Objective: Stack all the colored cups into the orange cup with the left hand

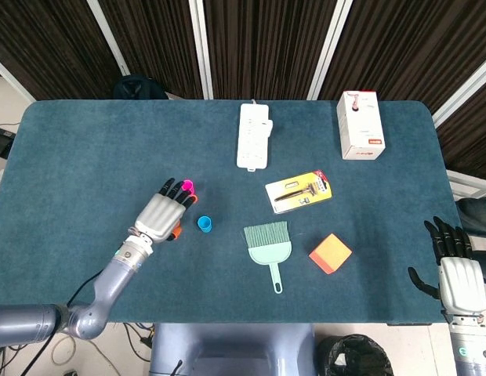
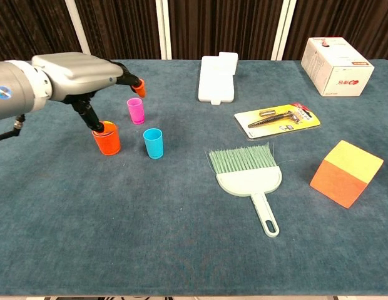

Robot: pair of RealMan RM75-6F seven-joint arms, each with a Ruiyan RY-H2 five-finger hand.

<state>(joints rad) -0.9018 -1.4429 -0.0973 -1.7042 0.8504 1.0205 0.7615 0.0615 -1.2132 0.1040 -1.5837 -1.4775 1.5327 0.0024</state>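
The orange cup (image 2: 108, 140) stands upright at the table's left, with the thumb tip of my left hand (image 2: 78, 69) right over its rim, so the inside is hidden. The pink cup (image 2: 136, 110) stands just behind and to the right, below an outstretched fingertip (image 2: 139, 88). The blue cup (image 2: 153, 143) stands to the right of the orange one, apart from it. My left hand (image 1: 166, 213) hovers with spread fingers and holds nothing. In the head view it covers most of the orange cup, and its fingertips reach the pink cup (image 1: 187, 186). The blue cup (image 1: 204, 224) is clear of it. My right hand (image 1: 460, 276) stays off the table's right front corner, fingers extended.
A green dustpan brush (image 2: 247, 175) lies in the middle. An orange and yellow block (image 2: 345, 173) sits at the right, a razor pack (image 2: 277, 119) behind the brush, a white power strip (image 2: 216, 77) at the back centre, and a white box (image 2: 335, 65) at the back right.
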